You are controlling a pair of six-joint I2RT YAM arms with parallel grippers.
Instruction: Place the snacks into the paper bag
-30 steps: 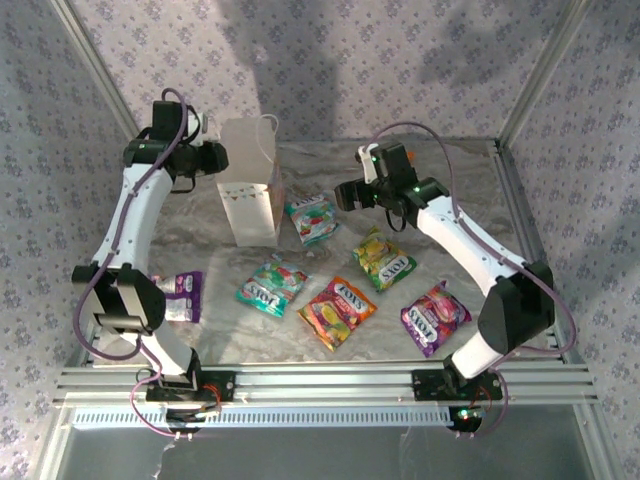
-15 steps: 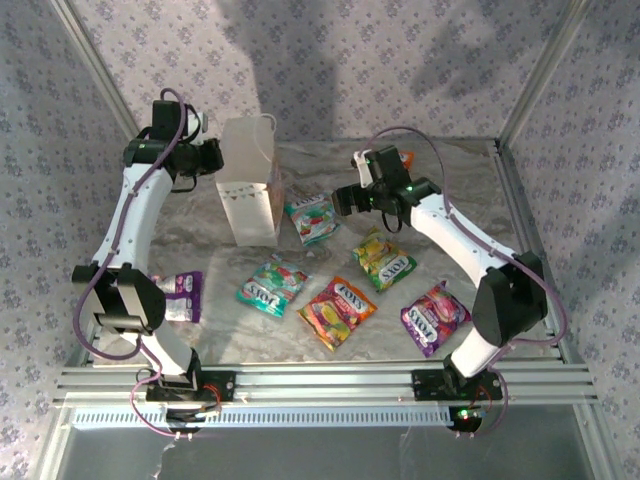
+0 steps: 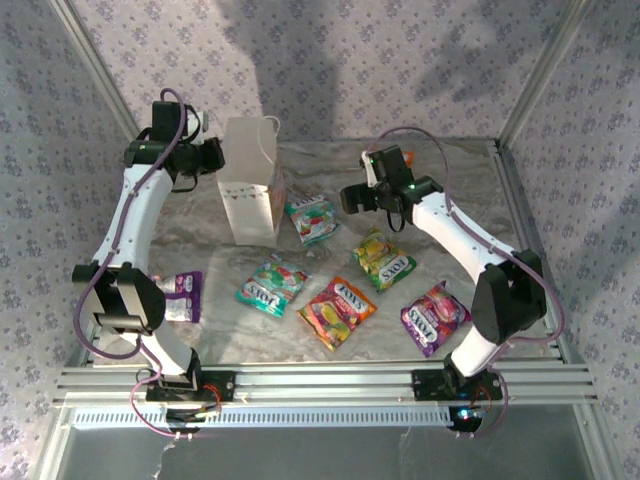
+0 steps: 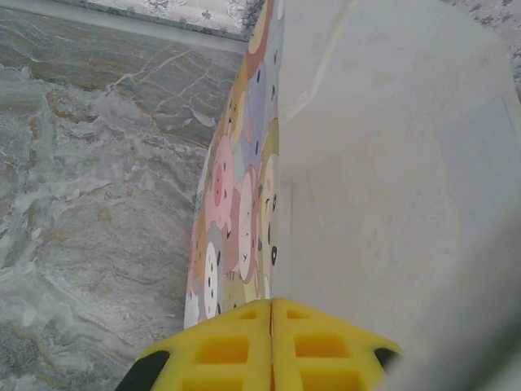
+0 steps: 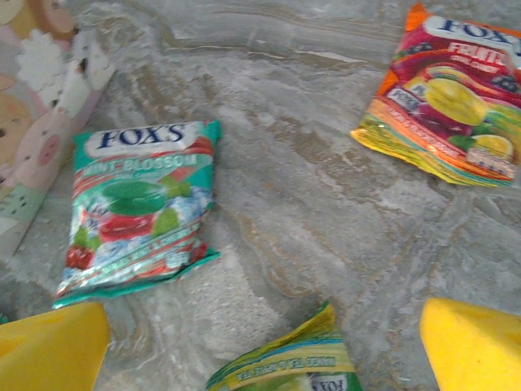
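The white paper bag (image 3: 250,190) stands upright at the back left of the table, and its pastel cartoon side (image 4: 236,204) shows in the left wrist view. My left gripper (image 3: 212,156) is shut on the bag's top rim, whose wall runs straight into the seam between the yellow fingers (image 4: 236,350). Several snacks lie flat on the table: a teal packet (image 3: 312,219) by the bag, another teal one (image 3: 271,285), a red-orange one (image 3: 337,312), a yellow-green one (image 3: 384,260) and a purple one (image 3: 435,317). My right gripper (image 3: 352,197) hovers open above the teal packet (image 5: 138,208) and the yellow-green packet (image 5: 285,371).
Another purple packet (image 3: 183,296) lies at the left, partly behind my left arm. Metal frame posts and patterned walls close in the marble table (image 3: 450,170). The red-orange packet (image 5: 448,106) shows at the upper right of the right wrist view.
My left gripper has shut on the bag's rim. The right gripper came down slightly, still open.
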